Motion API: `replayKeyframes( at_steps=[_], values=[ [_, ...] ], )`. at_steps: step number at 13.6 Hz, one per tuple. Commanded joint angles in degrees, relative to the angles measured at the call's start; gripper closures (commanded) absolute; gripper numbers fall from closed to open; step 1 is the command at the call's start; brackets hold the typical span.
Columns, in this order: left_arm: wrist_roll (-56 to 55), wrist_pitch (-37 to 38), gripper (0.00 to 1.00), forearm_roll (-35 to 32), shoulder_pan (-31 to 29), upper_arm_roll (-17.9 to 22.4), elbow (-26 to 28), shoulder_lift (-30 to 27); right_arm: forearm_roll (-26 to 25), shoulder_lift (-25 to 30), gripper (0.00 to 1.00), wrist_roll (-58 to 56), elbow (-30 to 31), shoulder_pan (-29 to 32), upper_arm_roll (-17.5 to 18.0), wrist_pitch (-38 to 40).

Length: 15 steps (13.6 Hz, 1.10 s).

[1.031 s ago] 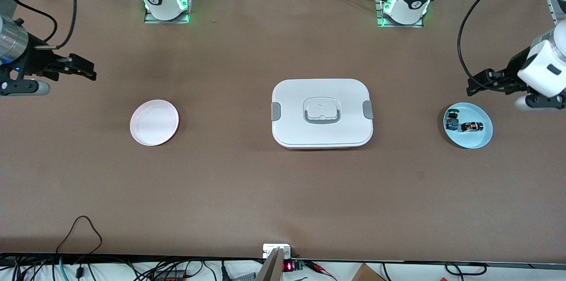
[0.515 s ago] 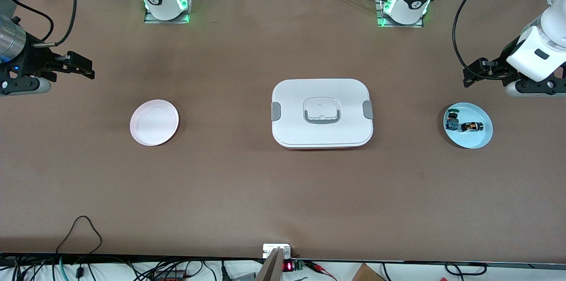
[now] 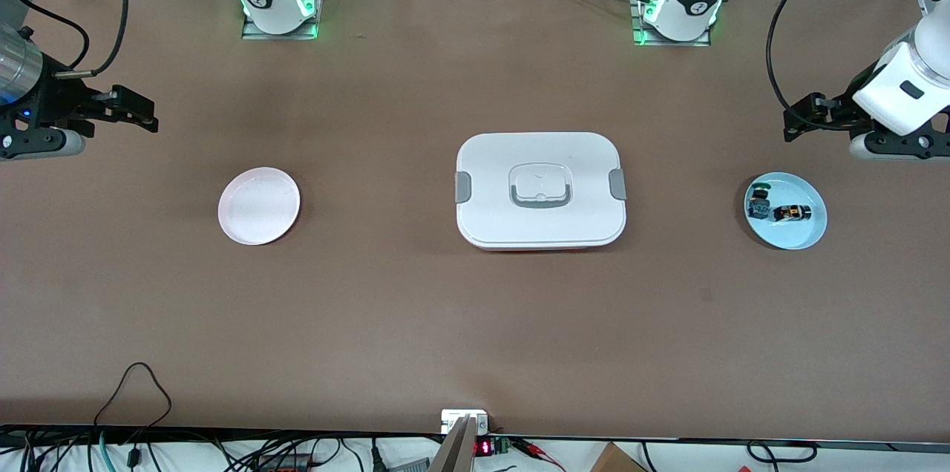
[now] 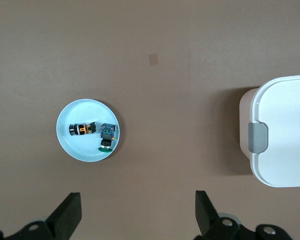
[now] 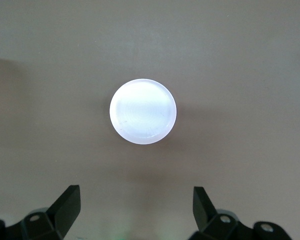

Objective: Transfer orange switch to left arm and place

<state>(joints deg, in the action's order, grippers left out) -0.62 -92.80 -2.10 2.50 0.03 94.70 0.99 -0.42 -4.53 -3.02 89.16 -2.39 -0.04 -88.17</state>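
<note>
The orange switch [image 3: 792, 214] lies on its side in a light blue plate [image 3: 810, 234] toward the left arm's end of the table, next to a green-topped switch [image 3: 758, 202]. The left wrist view shows the orange switch [image 4: 82, 129] and the plate [image 4: 70, 149]. My left gripper [image 3: 793, 123] is open and empty, up over bare table beside the plate; it also shows in the left wrist view [image 4: 137, 200]. My right gripper [image 3: 148, 114] is open and empty over bare table at the right arm's end; it also shows in the right wrist view [image 5: 136, 195]. The white box [image 3: 540, 220] stands mid-table.
A pale pink plate [image 3: 259, 205] lies empty toward the right arm's end, and shows in the right wrist view [image 5: 143, 111]. The box's end with a grey clip shows in the left wrist view [image 4: 285, 130]. Cables run along the table's front edge.
My left gripper has moved slightly away from the blue plate toward the arm bases. My right gripper has not moved. The switches and plates have not moved.
</note>
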Motion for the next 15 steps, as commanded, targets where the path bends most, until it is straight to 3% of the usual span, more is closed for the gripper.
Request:
replayKeyframes(
  at_steps=[1, 15],
  values=[
    [1.59, 0.25, 0.0, -0.45, -0.3, 0.06, 0.49, -1.17, -0.64, 0.58, 0.0, -0.41, -0.57, 0.02, 0.21, 0.8],
    [1.5, 0.77, 0.0, -0.63, -0.12, -0.38, -0.83, -0.37, -0.9, 0.93, 0.0, -0.32, -0.48, 0.02, 0.21, 0.8]
  ],
)
